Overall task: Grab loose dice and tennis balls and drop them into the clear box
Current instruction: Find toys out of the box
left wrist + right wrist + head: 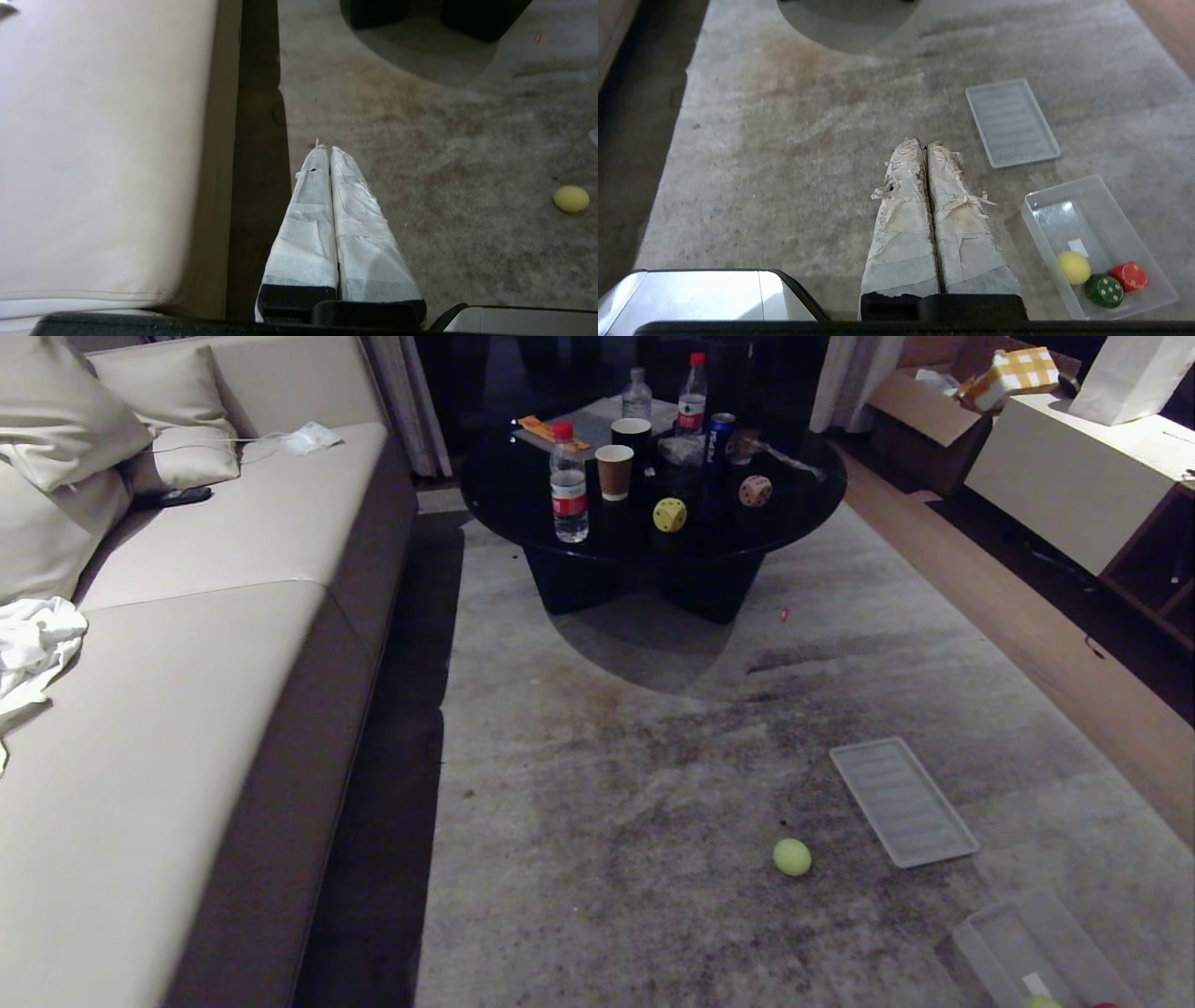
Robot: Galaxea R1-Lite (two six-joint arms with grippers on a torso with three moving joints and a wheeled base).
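Note:
A tennis ball [792,857] [571,199] lies loose on the grey rug. On the black round table [523,485] sit a yellow die [669,514] and a beige die [755,491]. The clear box [1153,242] [1008,943] stands on the rug at the near right, holding a tennis ball [1073,267], a green die [1104,290] and a red die [1128,276]. My left gripper [329,148] is shut and empty, over the rug beside the sofa. My right gripper [925,143] is shut and empty, over the rug just left of the box. Neither arm shows in the head view.
The flat ribbed lid [902,801] [1011,122] lies on the rug beyond the box. A beige sofa [187,616] fills the left side. Bottles [569,483], cups [613,471] and a can [719,437] crowd the table. A white cabinet [1074,476] and a cardboard box [924,406] stand at the far right.

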